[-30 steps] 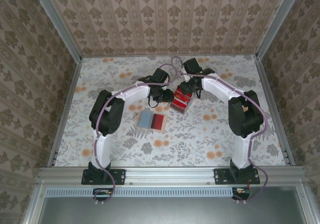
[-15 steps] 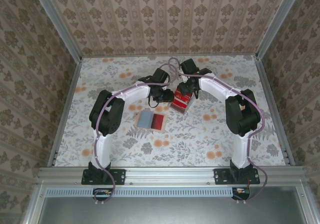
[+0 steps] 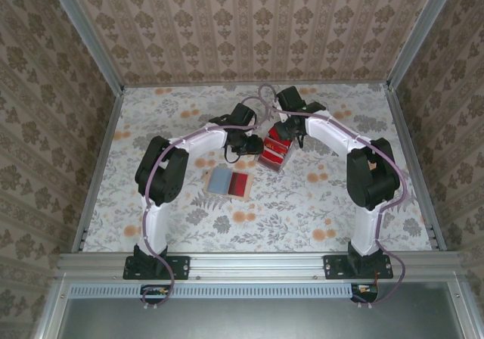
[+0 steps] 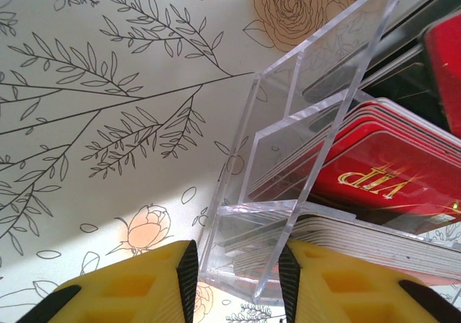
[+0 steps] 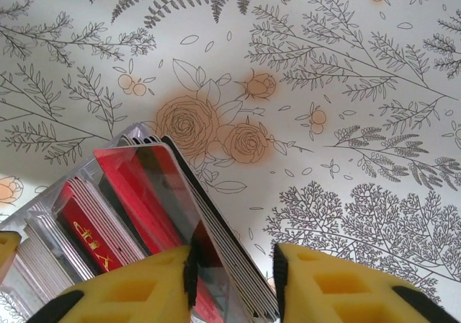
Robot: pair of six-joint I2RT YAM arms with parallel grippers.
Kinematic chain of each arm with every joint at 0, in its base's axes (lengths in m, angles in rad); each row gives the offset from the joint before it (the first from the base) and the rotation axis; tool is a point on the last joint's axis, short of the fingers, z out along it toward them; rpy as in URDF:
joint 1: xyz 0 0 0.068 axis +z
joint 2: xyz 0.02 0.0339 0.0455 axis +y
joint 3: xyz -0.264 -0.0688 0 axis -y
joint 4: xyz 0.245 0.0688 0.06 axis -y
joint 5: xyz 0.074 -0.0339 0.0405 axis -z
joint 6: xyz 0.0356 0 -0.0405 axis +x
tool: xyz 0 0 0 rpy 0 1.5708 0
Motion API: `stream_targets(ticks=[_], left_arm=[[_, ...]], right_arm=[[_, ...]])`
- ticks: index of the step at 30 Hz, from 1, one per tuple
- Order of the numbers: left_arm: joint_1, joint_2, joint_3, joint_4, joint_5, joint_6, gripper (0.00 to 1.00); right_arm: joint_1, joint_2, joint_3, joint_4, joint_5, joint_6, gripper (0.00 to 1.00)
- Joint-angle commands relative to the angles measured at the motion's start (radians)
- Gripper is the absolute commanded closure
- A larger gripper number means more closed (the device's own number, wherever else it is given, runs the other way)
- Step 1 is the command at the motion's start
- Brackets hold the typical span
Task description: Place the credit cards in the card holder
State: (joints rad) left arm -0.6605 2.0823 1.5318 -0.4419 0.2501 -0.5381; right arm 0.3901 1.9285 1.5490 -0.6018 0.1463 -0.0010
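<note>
Shifting its elbow outward in the top view, the right arm keeps the right gripper [image 3: 286, 133] at the clear stand [image 3: 271, 159], centre frame; the card holder [image 3: 229, 182] lies open just lower left. Left wrist: the left gripper [image 4: 236, 265] clamps the stand's corner. Right wrist: jaws have narrowed around the credit cards [image 5: 155, 186]; pinched or not, I cannot tell. A pull-out looks imminent.
</note>
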Motion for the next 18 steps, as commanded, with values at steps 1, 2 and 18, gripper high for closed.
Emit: stream_targets(ticks=[1,2,18], left_arm=[[-0.01,0.031,-0.03,-0.079,0.003,0.002,0.63],[-0.01,0.029,-0.033,-0.074,0.002,0.001,0.63],[-0.011,0.024,-0.02,-0.087,-0.006,0.004,0.63]], right_arm=[[-0.01,-0.027,-0.016,0.005,0.01,-0.002,0.68],[-0.01,-0.026,-0.017,0.006,-0.001,-0.004,0.71],[-0.014,-0.123,-0.043,0.002,-0.034,-0.015,0.92]])
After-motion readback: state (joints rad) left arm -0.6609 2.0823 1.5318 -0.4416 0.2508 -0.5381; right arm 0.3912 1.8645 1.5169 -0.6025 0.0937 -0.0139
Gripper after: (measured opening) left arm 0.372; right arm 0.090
